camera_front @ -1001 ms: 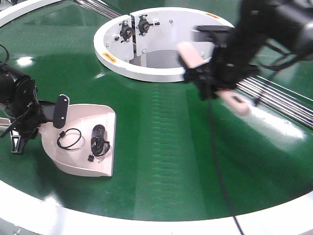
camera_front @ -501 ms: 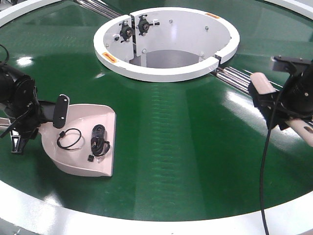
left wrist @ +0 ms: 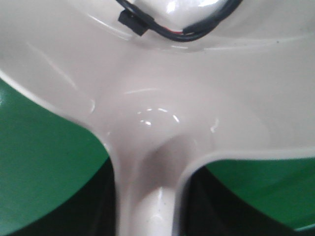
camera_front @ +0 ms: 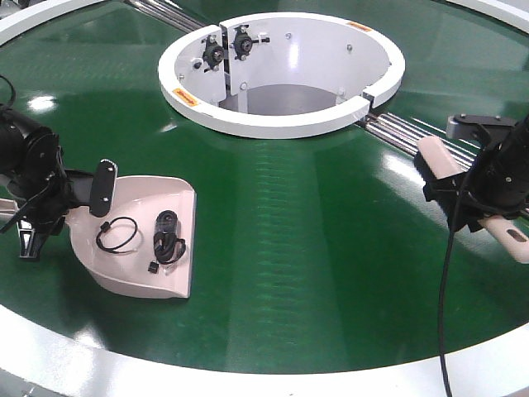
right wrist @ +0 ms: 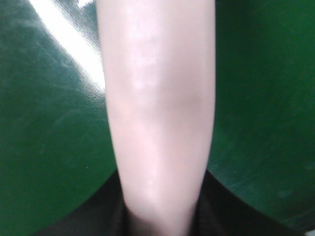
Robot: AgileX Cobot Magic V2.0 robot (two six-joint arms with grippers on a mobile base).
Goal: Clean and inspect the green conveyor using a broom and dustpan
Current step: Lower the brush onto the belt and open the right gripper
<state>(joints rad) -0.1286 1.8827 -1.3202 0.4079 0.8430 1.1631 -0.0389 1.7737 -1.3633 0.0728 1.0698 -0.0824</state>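
Two arms loaded | my left gripper (camera_front: 51,203) clamps the dustpan (camera_front: 178,203) handle, pan flat on the green conveyor (camera_front: 314,248), cables (camera_front: 168,238) inside | right gripper (camera_front: 478,205) closed around the broom (camera_front: 436,157), at belt's right | I should set bristles flush, sweep toward pan.

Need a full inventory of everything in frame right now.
green conveyor: 1, dark green, fills the scene
outer rim: 1, white, near edge
hub: 1, white, top centre
steel rollers: 1 set, silver, right of the hub
dustpan: 1, beige-pink, on the belt at left
cables: 2, black, inside the dustpan
broom: 1, beige, far right
left gripper: 1, black, shut on dustpan handle
right gripper: 1, black, shut on broom
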